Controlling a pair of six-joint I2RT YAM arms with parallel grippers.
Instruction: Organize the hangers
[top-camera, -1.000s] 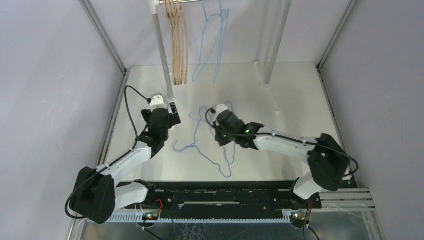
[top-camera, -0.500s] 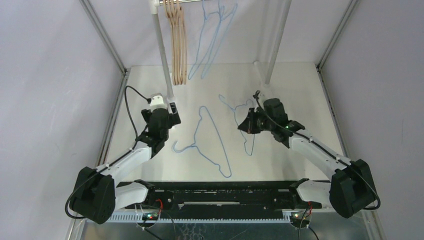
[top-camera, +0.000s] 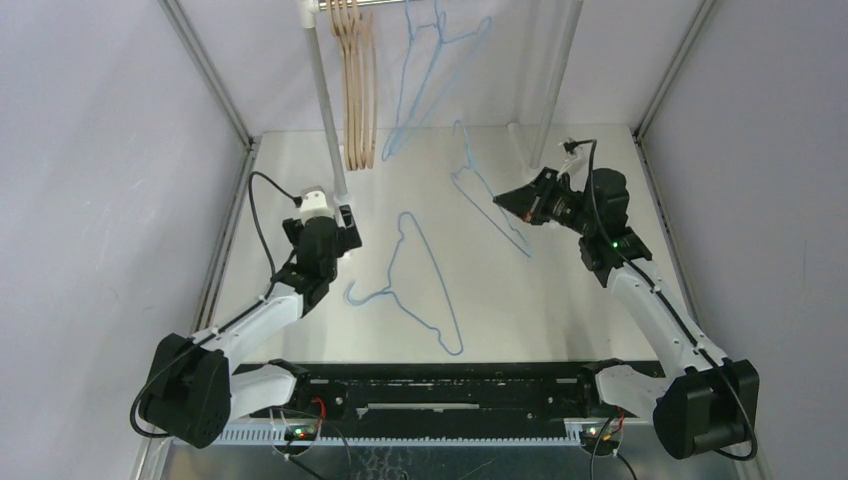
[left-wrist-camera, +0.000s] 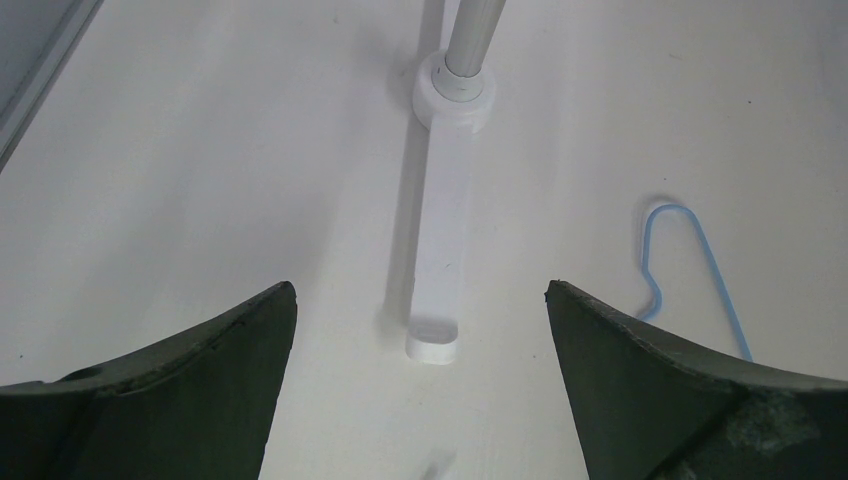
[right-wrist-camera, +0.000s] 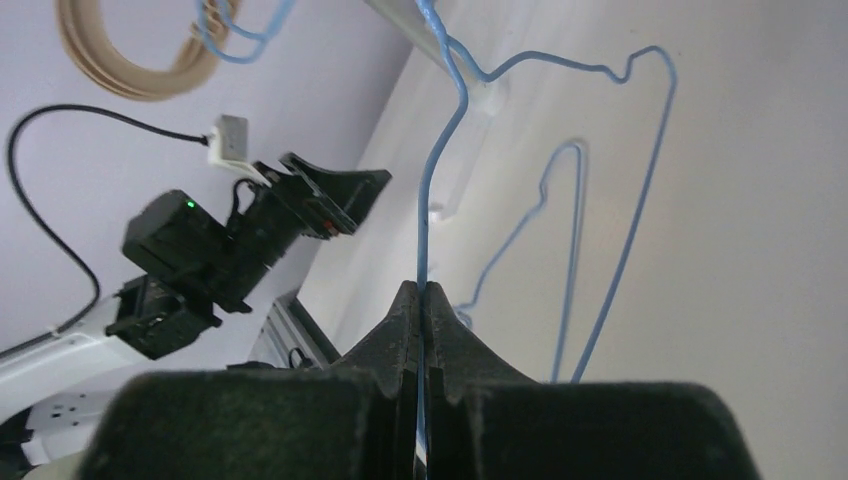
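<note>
My right gripper (top-camera: 507, 198) is shut on a thin light-blue wire hanger (top-camera: 497, 222) and holds it tilted above the table's back right; the wire (right-wrist-camera: 432, 180) runs up from between the closed jaws (right-wrist-camera: 420, 292). Another blue hanger (top-camera: 436, 282) lies flat on the table's middle; one shoulder end shows in the left wrist view. Several tan wooden hangers (top-camera: 356, 90) and two blue ones (top-camera: 437, 88) hang on the rail at the back. My left gripper (top-camera: 322, 245) is open and empty, low over the table by the rail's left post (left-wrist-camera: 420, 305).
The silver rail's left post (top-camera: 325, 110) stands on a white foot (left-wrist-camera: 440, 270) just ahead of my left gripper. Its right post (top-camera: 555, 90) stands behind my right gripper. Frame uprights and grey walls close in both sides.
My right arm has swung from the table's middle to the back right, lifting one blue hanger off the table. The hanging blue hangers swing. The left arm has not moved.
</note>
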